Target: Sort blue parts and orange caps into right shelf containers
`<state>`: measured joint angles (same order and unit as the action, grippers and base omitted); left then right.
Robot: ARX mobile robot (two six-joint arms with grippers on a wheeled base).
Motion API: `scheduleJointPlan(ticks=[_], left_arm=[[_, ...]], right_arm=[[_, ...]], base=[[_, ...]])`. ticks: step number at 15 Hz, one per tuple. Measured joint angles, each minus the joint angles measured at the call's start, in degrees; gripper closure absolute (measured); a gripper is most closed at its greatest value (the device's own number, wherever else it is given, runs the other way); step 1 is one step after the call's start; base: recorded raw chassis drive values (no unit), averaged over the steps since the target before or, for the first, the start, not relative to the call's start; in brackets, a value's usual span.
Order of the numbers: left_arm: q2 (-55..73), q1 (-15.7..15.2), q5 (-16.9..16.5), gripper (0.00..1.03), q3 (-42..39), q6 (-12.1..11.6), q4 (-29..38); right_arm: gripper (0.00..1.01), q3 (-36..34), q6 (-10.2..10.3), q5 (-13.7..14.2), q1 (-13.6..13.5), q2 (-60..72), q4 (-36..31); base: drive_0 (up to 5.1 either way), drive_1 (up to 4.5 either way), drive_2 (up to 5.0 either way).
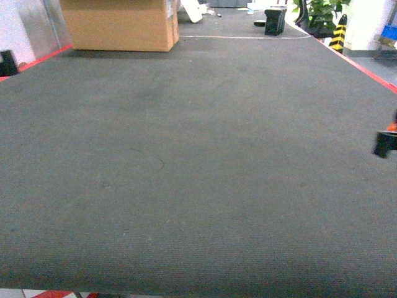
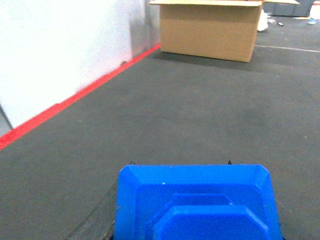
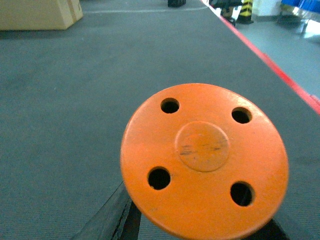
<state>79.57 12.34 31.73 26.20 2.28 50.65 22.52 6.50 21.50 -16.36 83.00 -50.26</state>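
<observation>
Right tool [image 1: 386,141] clamps the orange cap [image 3: 205,161] at frame's right edge, left tool grips the blue part [image 2: 195,205]; blue crates visible at far right beyond the carpet.

You find no readable text, label, brand or number in any view. The cardboard box [image 1: 121,23] at the far left of the carpet shows plain faces; the orange cap [image 3: 205,160] carries only faint, illegible scuffs on its centre boss.
</observation>
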Motion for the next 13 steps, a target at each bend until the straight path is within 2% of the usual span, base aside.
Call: scheduleJointPlan(ticks=[2,3,4,5,6,7,8,10,11,13], left_arm=[[-15.1,1.6,5.6,0.61,-6.1,-4.3,-4.4],[-30.1,4.7,11.0,0.61,-7.4,-7.3,-8.7],[-38.1,6.7,13.7,0.61,-7.1,-7.9,-12.5],[-38.5,5.4,11.4,0.61,-6.5,-7.2,-18.0],[-40.3,2.6,1.7,0.61,-6.0,-6.3,-25.4],[-42.5,0.6,-5.4,0.61,-6.3,-5.2,-30.5],[-45.3,-1.2,-12.2,0.61,-7.7,-4.2,-33.6],[-48.2,-3.1,-20.5,0.61,-11.1,-3.4,-34.3],[-49.1,-3.7,-23.0,0.61,-12.5,-3.1,-34.2],[-51.5,-5.7,-24.9,0.61,-15.6,-2.7,-34.1]], right_arm=[[0.57,-3.8,-1.5,1.2,0.0,-16.6,7.1],[0.57,-5.5,-2.3,3.5,-0.2,-31.8,13.3],[0.57,-5.7,-2.7,6.6,-2.8,-42.8,16.4],[0.57,-5.6,-2.7,5.9,-2.6,-42.6,18.4],[0.57,-4.6,-3.7,1.4,-1.1,-43.6,25.0],[0.57,-4.9,-4.5,-2.5,0.4,-44.9,28.8],[0.57,-5.9,-4.8,-5.1,1.8,-46.5,30.7],[0.57,-9.0,-5.2,-9.1,4.5,-50.1,31.0],[0.57,-10.3,-5.4,-10.4,5.6,-51.4,31.0],[0.57,-13.0,-5.7,-12.6,7.8,-54.1,31.4]], base=[[0.0,0.0,0.0],[0.0,0.0,0.0],[0.0,0.0,0.0],[0.0,0.0,0.0],[0.0,0.0,0.0],[0.0,0.0,0.0],[0.0,0.0,0.0],[0.0,0.0,0.0],[0.0,0.0,0.0],[0.0,0.0,0.0]])
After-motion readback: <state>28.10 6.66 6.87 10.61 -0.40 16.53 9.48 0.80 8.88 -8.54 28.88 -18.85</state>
